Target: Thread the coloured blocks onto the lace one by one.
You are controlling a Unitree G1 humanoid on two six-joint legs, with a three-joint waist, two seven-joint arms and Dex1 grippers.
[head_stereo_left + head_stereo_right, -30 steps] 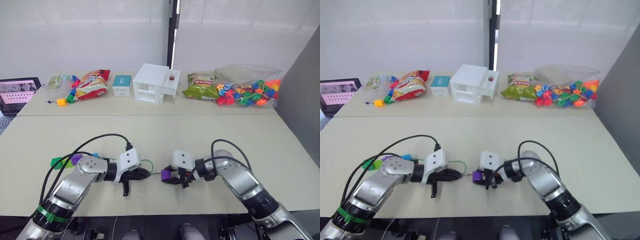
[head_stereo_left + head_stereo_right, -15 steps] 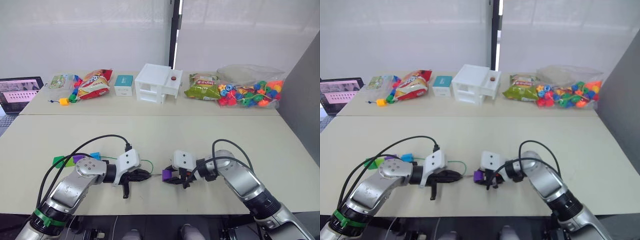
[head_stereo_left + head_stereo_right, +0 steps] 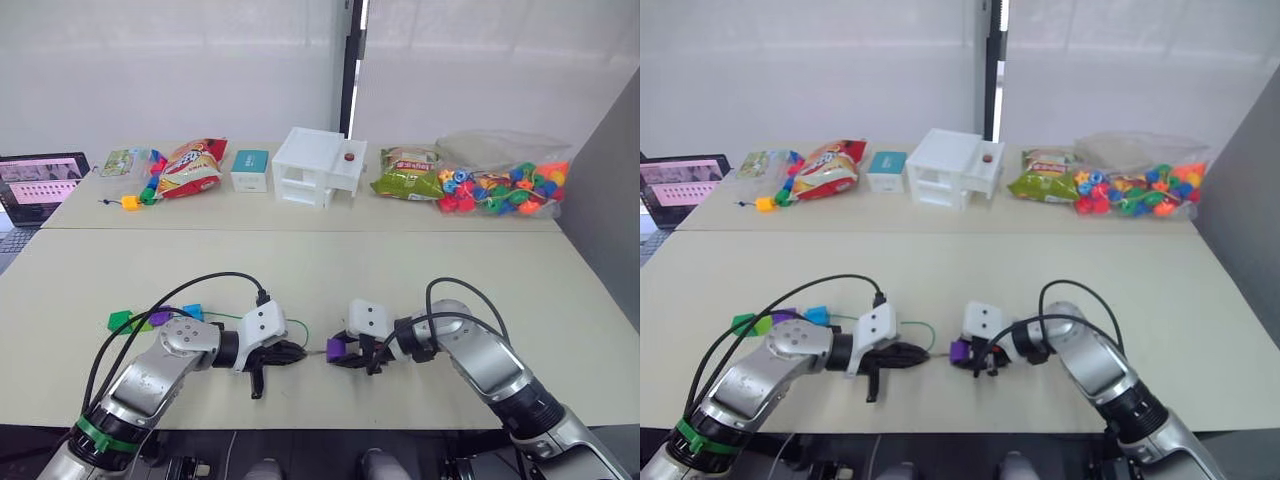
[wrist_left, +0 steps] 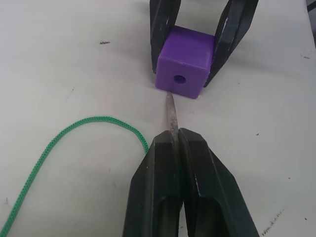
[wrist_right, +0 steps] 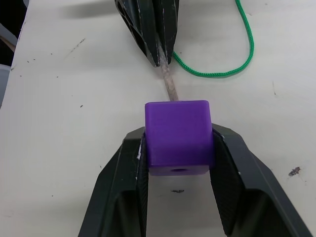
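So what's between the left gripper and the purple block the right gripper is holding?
Just the lace's stiff pale tip, poking out of the left gripper toward the purple block held by the right gripper. Otherwise bare table, seen in the left wrist view.

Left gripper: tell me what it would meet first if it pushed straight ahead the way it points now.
The purple cube held by the right gripper. The left gripper pinches the lace; its pale tip looks aimed slightly off the cube's hole.
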